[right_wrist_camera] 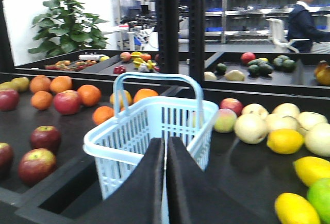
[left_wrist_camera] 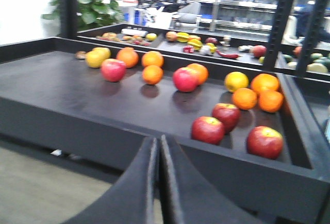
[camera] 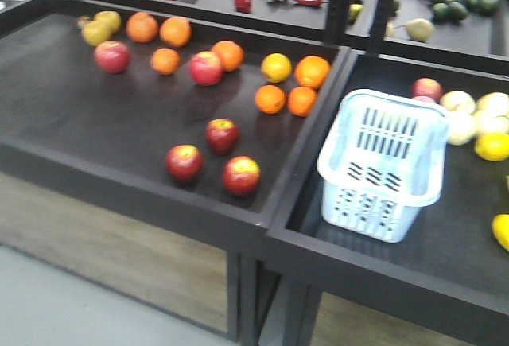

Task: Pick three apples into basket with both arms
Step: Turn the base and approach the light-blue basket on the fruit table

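Note:
Three dark red apples lie near the front of the left black tray: one (camera: 222, 135) behind, one (camera: 184, 162) front left, one (camera: 241, 175) front right. The left wrist view shows them too: (left_wrist_camera: 226, 116), (left_wrist_camera: 208, 130), (left_wrist_camera: 264, 141). The pale blue basket (camera: 385, 163) stands empty in the right tray; in the right wrist view the basket (right_wrist_camera: 149, 140) has its handle raised. My left gripper (left_wrist_camera: 158, 141) is shut and empty, short of the tray's front wall. My right gripper (right_wrist_camera: 165, 144) is shut and empty, just in front of the basket. Neither arm shows in the front view.
Oranges (camera: 286, 99) and brighter pinkish-red apples (camera: 206, 68) lie further back in the left tray. Pale pears and lemons (camera: 477, 123) sit right of the basket. A raised black divider (camera: 310, 147) separates the trays. Rear shelves hold more produce; a seated person (right_wrist_camera: 304, 13) is far behind.

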